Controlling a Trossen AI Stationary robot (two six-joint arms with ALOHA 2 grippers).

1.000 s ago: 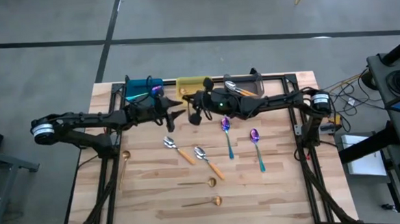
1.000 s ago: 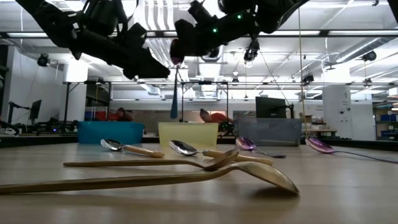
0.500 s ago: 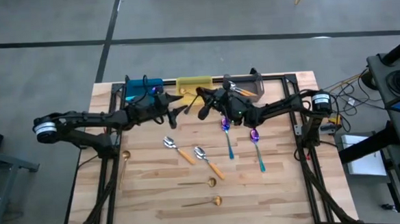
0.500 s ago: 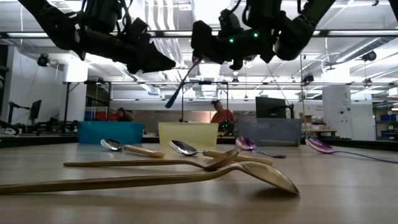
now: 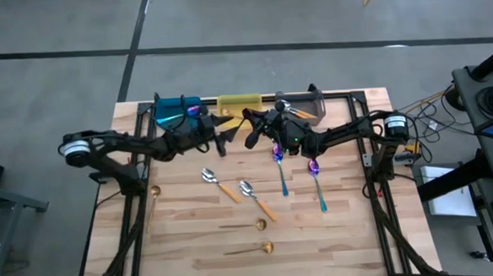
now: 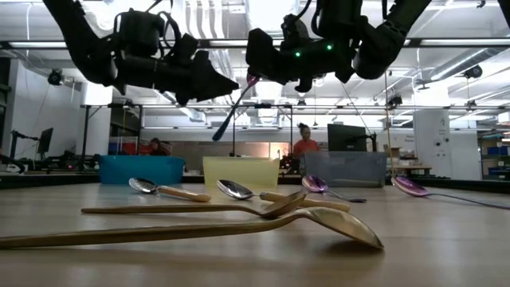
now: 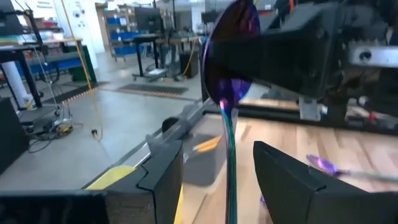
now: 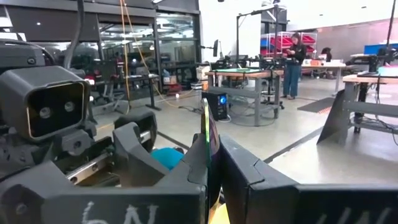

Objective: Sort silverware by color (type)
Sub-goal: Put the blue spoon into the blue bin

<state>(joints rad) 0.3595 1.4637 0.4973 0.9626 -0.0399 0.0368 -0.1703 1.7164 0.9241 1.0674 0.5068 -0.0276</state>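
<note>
Overhead, bins hide detail; left wrist shows purple spoon between open fingers.

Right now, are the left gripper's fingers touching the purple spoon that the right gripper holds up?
Apart. The left wrist view shows the spoon's handle running down between the left fingers, with open space either side.

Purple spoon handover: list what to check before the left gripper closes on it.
1. Right gripper shut on the purple spoon: ok.
2. Left gripper open: ok.
3. Spoon's handle between the left fingers, left wrist view: ok.
4. Spoon held in the air above the table, low view: ok.
5. Handle centred between the left fingers, touching neither: cannot tell.
6. The two grippers apart, not colliding: ok.
</note>
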